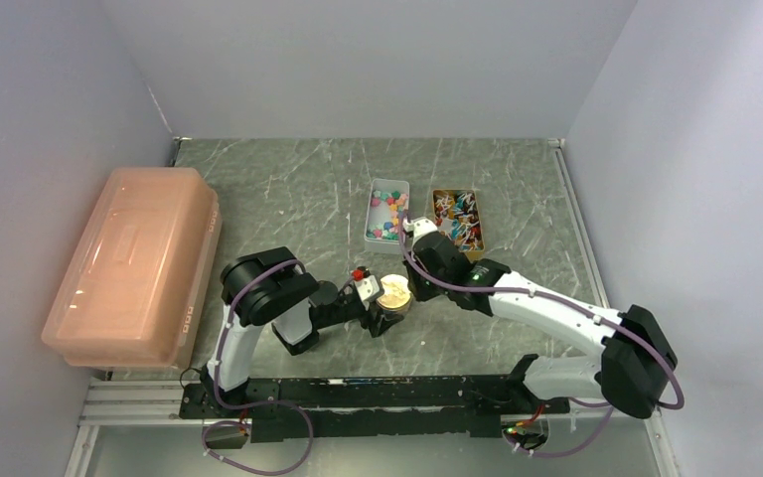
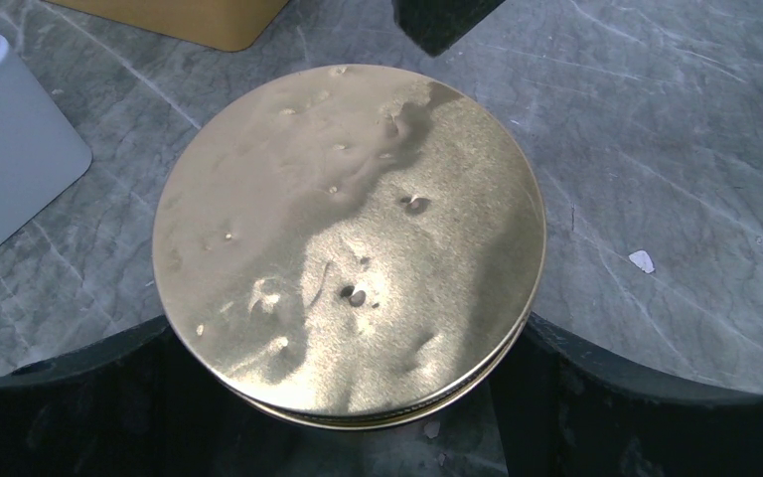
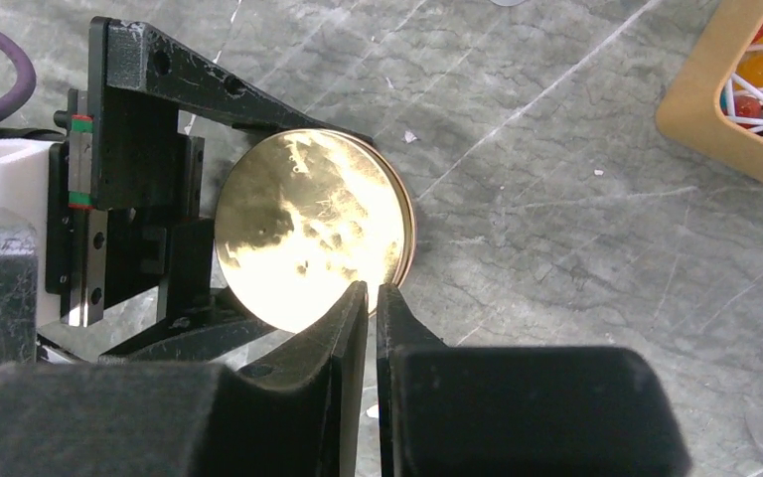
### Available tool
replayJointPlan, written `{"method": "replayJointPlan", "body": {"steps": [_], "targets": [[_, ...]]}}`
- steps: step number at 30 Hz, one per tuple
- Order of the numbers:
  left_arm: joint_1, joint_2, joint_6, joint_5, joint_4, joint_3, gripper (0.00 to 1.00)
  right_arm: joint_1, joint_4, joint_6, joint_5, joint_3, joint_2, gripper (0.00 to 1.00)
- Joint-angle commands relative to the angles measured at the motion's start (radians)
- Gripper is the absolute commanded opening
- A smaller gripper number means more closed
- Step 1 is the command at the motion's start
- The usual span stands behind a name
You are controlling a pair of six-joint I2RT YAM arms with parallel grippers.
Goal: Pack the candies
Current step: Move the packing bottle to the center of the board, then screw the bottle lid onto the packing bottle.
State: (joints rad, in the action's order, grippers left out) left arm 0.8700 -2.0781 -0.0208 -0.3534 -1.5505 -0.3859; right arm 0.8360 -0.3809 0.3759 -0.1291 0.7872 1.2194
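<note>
The candies (image 1: pixel 390 211) lie in a white tray (image 1: pixel 374 221) behind the arms, small pieces in pink, blue, green and yellow. A jar with a round gold lid (image 1: pixel 393 292) stands in front of that tray. My left gripper (image 1: pixel 381 304) holds the jar from the left. Its dark fingers (image 2: pixel 79 397) sit against both sides under the lid (image 2: pixel 348 238). My right gripper (image 3: pixel 373 289) is at the lid's (image 3: pixel 303 234) right rim. Its jaws are shut to a thin slit with nothing seen between them. In the overhead view it (image 1: pixel 412 281) sits just right of the jar.
An orange tray (image 1: pixel 436 221) of wrapped lollipops sits right of the white tray; its corner (image 3: pixel 690 109) shows in the right wrist view. A large pink lidded box (image 1: pixel 134 263) fills the left side. White walls enclose the grey marbled table (image 1: pixel 288 189).
</note>
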Motion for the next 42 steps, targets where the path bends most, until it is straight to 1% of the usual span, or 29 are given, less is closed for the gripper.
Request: {"method": "replayJointPlan", "body": {"steps": [1, 5, 7, 9, 13, 19, 24, 27, 34, 37, 42], "targets": [[0.011, -0.035, -0.061, -0.063, 0.097, 0.041, 0.43, -0.007, 0.051, -0.007, 0.007, 0.051, 0.029, 0.11], [0.012, -0.032, -0.06, -0.06, 0.104, 0.039, 0.43, -0.009, 0.065, -0.009, 0.004, 0.031, 0.076, 0.05], [0.011, -0.034, -0.063, -0.062, 0.101, 0.04, 0.42, -0.009, 0.057, -0.007, 0.0, 0.02, 0.1, 0.0], [0.012, -0.037, -0.064, -0.061, 0.102, 0.038, 0.42, -0.01, 0.053, -0.004, 0.001, 0.007, 0.11, 0.0], [0.011, -0.043, -0.065, -0.062, 0.097, 0.038, 0.42, -0.01, 0.049, 0.009, -0.01, -0.007, 0.077, 0.0], [0.011, -0.042, -0.067, -0.064, 0.11, 0.03, 0.42, -0.01, 0.009, -0.003, -0.026, 0.059, 0.017, 0.0], [0.012, -0.034, -0.064, -0.061, 0.118, 0.033, 0.41, -0.006, 0.013, 0.005, 0.039, 0.078, -0.012, 0.0], [0.011, -0.031, -0.062, -0.06, 0.123, 0.034, 0.41, -0.002, 0.033, 0.016, 0.076, 0.057, 0.003, 0.0], [0.012, -0.031, -0.064, -0.057, 0.127, 0.032, 0.41, 0.009, 0.061, 0.047, 0.098, -0.032, 0.087, 0.0], [0.011, -0.032, -0.065, -0.06, 0.13, 0.028, 0.41, 0.019, 0.063, 0.055, 0.089, -0.034, 0.081, 0.0], [0.011, -0.034, -0.067, -0.057, 0.13, 0.029, 0.4, 0.019, 0.026, 0.051, 0.03, 0.02, 0.044, 0.0]]}}
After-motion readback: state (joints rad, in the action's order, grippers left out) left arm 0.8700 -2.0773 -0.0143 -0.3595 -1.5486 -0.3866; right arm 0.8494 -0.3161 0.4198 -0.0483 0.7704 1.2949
